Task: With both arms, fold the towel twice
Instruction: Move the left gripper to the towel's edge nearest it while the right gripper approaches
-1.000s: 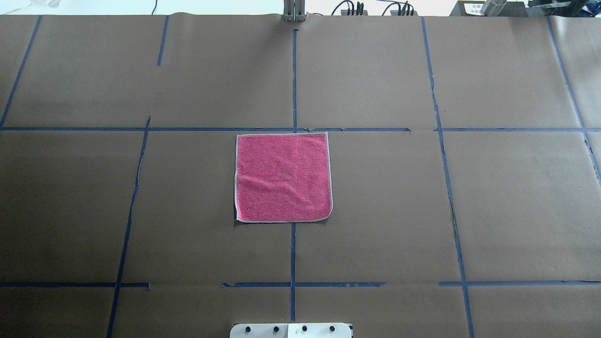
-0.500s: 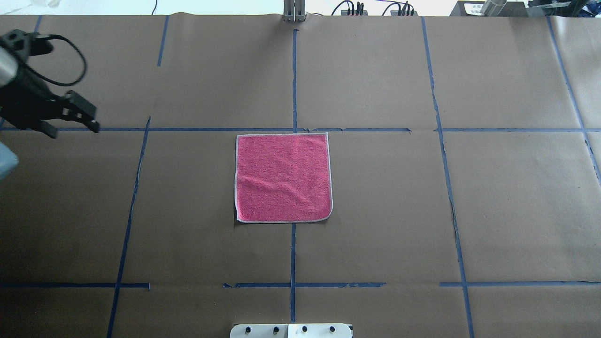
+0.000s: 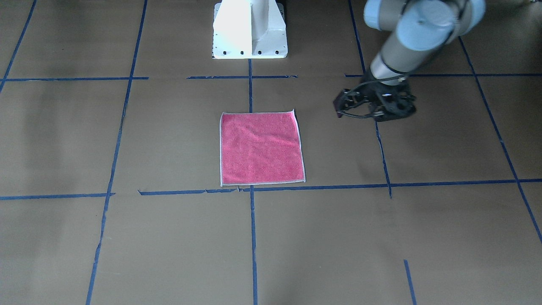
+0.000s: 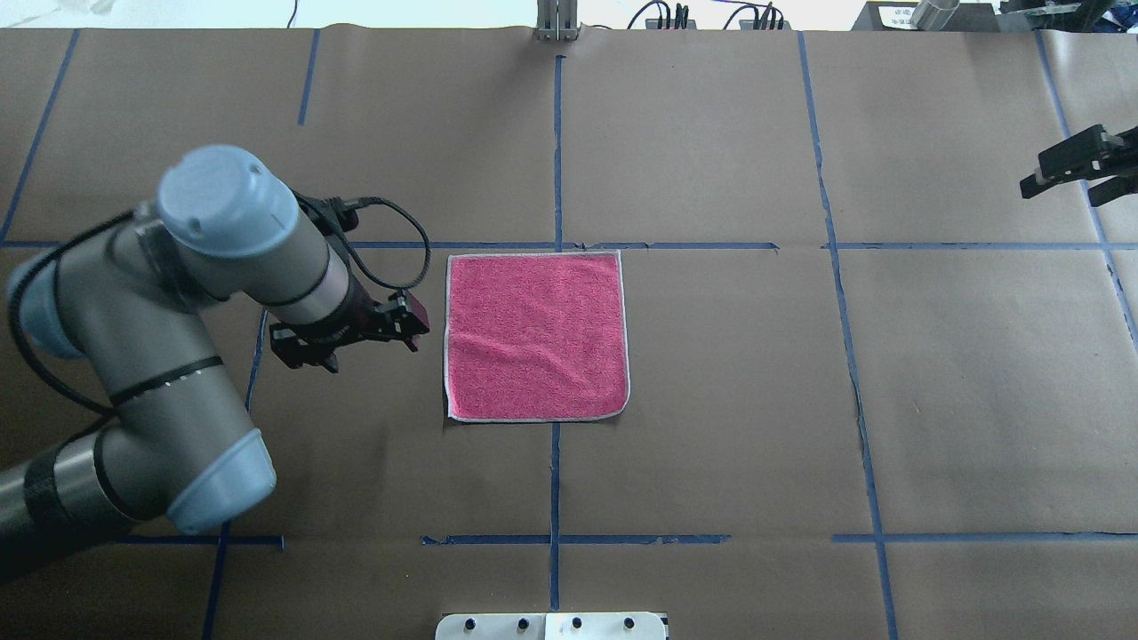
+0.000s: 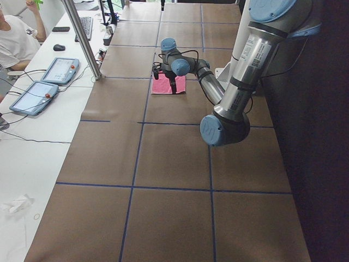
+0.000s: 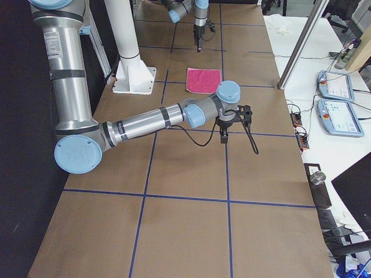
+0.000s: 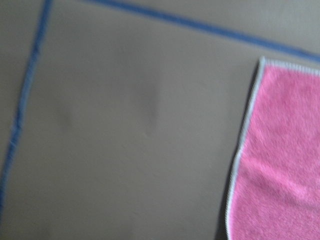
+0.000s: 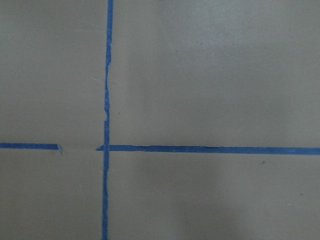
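The towel lies flat and unfolded at the table's middle, pink face up, with a whitish border; it also shows in the front view and the side views. My left gripper is open and empty, just left of the towel's left edge and apart from it; the front view shows it too. The left wrist view shows the towel's left edge and a corner. My right gripper is open and empty at the far right edge, well away from the towel.
Brown paper with blue tape lines covers the table. The white pedestal base stands at the robot's side. A metal post and cables sit at the far edge. A side desk holds tablets, with a person beside it.
My left arm came in from the left edge and swung right, up to the towel's left edge. My right gripper has come into view at the right edge. The towel has not moved.
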Robot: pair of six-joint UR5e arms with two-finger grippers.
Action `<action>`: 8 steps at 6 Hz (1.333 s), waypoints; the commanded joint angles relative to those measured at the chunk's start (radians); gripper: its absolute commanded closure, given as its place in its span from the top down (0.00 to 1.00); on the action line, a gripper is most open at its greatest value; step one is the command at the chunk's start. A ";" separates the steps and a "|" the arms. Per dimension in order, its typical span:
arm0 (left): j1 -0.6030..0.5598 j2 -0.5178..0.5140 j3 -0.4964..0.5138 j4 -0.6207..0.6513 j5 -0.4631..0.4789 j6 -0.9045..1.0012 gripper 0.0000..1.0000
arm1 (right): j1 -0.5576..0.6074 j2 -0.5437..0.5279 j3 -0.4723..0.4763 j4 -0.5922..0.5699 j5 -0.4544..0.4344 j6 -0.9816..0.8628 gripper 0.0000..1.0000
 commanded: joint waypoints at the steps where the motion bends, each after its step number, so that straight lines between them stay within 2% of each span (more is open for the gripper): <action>1: 0.086 -0.063 0.131 -0.118 0.094 -0.174 0.90 | -0.094 0.048 0.003 0.053 -0.009 0.235 1.00; 2: 0.113 -0.066 0.176 -0.181 0.122 -0.193 0.81 | -0.136 0.078 0.001 0.055 -0.021 0.306 1.00; 3: 0.126 -0.068 0.196 -0.211 0.131 -0.193 0.77 | -0.170 0.104 0.003 0.055 -0.055 0.366 1.00; 5: 0.130 -0.067 0.195 -0.214 0.131 -0.196 0.71 | -0.185 0.115 0.020 0.054 -0.058 0.390 1.00; 6: 0.133 -0.065 0.196 -0.214 0.131 -0.196 0.61 | -0.192 0.117 0.024 0.054 -0.058 0.420 1.00; 8: 0.133 -0.059 0.196 -0.216 0.131 -0.199 0.35 | -0.201 0.125 0.024 0.054 -0.060 0.422 1.00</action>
